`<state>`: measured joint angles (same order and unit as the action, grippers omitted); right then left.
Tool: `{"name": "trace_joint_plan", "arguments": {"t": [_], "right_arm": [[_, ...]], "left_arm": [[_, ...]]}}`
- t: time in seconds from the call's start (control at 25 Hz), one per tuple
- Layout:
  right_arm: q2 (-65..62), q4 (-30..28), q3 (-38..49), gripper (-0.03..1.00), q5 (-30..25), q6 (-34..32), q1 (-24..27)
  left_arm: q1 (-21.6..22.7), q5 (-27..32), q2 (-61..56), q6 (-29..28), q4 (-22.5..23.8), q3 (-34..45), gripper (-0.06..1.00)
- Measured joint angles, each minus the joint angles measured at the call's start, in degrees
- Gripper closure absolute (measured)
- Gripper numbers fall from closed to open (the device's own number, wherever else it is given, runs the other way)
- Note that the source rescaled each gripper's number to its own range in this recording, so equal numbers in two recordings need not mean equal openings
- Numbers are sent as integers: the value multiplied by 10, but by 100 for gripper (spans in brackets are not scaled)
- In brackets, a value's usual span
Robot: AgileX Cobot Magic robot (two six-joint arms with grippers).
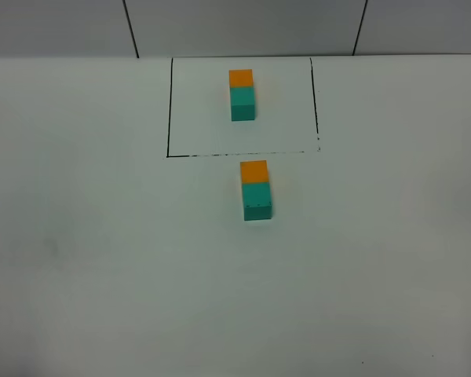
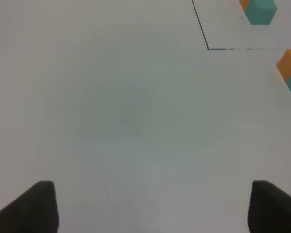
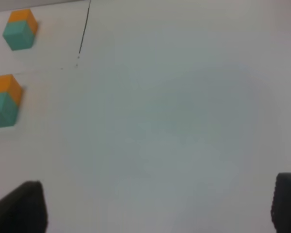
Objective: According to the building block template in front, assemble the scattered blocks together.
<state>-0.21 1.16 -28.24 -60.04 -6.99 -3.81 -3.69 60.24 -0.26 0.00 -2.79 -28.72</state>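
Blocks already joined below the frame; we check, we do not grab

Blocks are the whole matter here, and we go from the largest thing down. The white bench [image 1: 78, 259] carries everything and is bare on both flanks. At its far middle a thin black outline [image 1: 169, 110] frames the building block template [image 1: 242, 95], orange at the far end, teal-green at the near end. Just outside the near line of that frame lie the scattered blocks: the orange cube [image 1: 253, 170] touching the teal-green cube [image 1: 256, 201], in the same order and roughly the same line as the template.

We judge the assembly to be done or nearly so, so the step in hand is to leave it alone and compare. We look for a gap at the seam and for any twist against the template; we see neither from above.

The left hand [image 2: 150, 206] stands with its fingers apart over bare bench, gripping nothing. The right hand [image 3: 157, 206] is likewise spread wide and empty. Neither shows in the high view, so both sit well clear of the pair; any retreat should steer away from it.
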Motion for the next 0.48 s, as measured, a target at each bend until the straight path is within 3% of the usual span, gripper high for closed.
{"name": "trace_joint_plan", "arguments": {"t": [0.24,0.48], "right_arm": [[-1,0,0,27,0,0,-1],[-1,0,0,29,0,0,-1]], "left_arm": [[0,-1,1,0,0,0,16],[0,-1,1,0,0,0,16]]}}
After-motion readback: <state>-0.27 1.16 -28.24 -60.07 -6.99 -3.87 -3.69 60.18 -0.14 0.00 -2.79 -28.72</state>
